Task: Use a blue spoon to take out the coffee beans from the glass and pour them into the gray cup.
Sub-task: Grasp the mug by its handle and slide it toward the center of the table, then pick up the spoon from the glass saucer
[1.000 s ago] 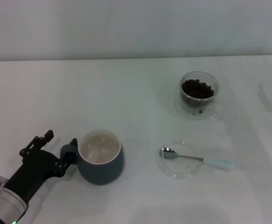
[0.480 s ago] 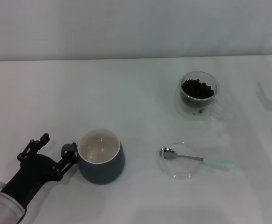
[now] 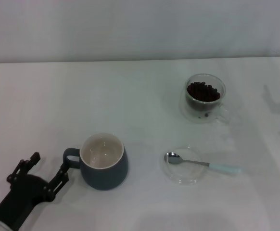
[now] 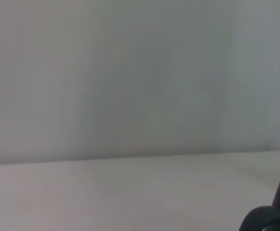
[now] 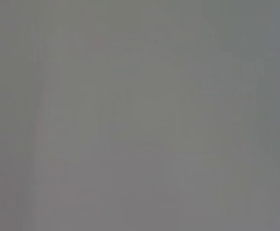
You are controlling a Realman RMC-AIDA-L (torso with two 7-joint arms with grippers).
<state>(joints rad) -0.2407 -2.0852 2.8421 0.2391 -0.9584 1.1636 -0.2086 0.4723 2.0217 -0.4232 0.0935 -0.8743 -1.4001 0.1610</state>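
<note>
The gray cup [image 3: 104,162] stands upright at the front left of the white table, handle toward the left, cream inside empty. Its handle shows at the edge of the left wrist view [image 4: 270,221]. My left gripper [image 3: 48,169] is open, just left of the cup's handle and apart from it. The blue spoon [image 3: 202,164] lies with its metal bowl on a flat clear saucer [image 3: 182,166], pale handle pointing right. The glass [image 3: 205,97] stands at the back right with coffee beans [image 3: 203,91] inside. My right gripper is out of view, only a dark bit at the right edge.
The white table [image 3: 130,96] ends at a pale wall at the back. The right wrist view shows only a plain grey surface.
My left gripper has let go of the gray cup's handle and drawn back toward the front left. The cup stays in place.
</note>
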